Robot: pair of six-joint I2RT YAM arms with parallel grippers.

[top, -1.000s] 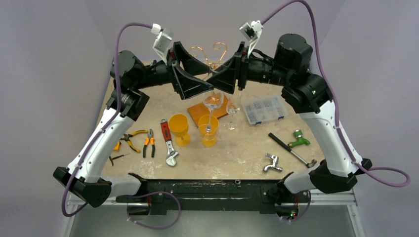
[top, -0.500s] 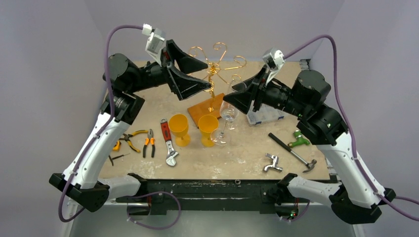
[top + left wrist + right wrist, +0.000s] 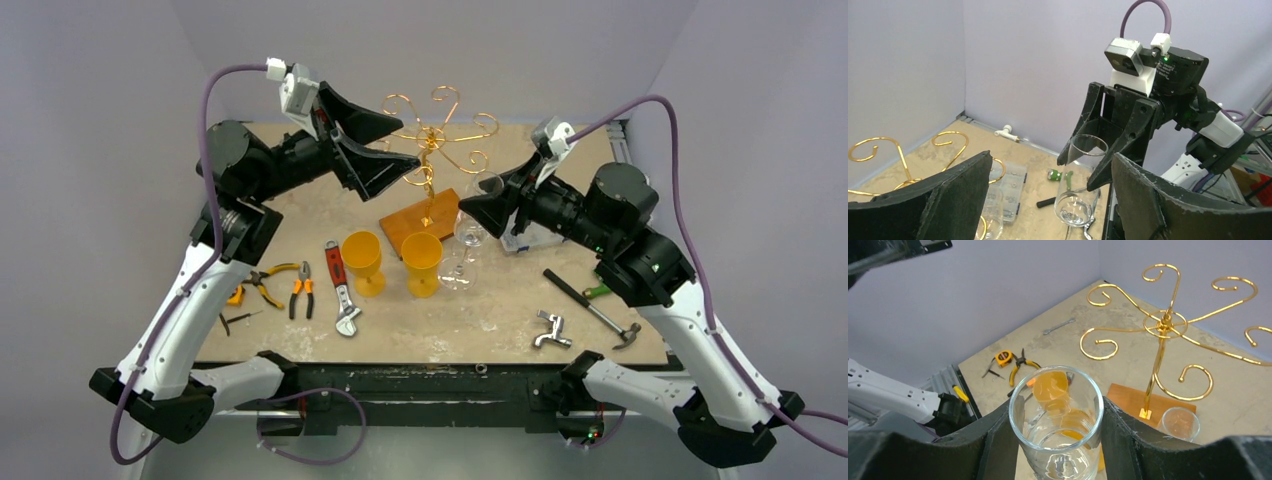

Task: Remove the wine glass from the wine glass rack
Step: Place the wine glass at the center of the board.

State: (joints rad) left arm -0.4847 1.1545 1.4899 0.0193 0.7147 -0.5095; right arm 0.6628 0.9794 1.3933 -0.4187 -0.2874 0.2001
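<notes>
Pinching the wine glass (image 3: 1057, 415), the right gripper (image 3: 478, 210) is clenched; left gripper (image 3: 408, 143) gapes wide.

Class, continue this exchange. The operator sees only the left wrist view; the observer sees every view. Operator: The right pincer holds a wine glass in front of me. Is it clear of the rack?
Observer: Yes. From above, the wine glass in the right pincer hangs apart from the wine glass rack, on its right.
Operator: Anything near its foot?
Observer: An orange goblet stands just left of it on the table.
Operator: Are other glasses hanging?
Observer: No. The right wrist view shows bare curls; a second clear glass stands beside the wooden base.
</notes>
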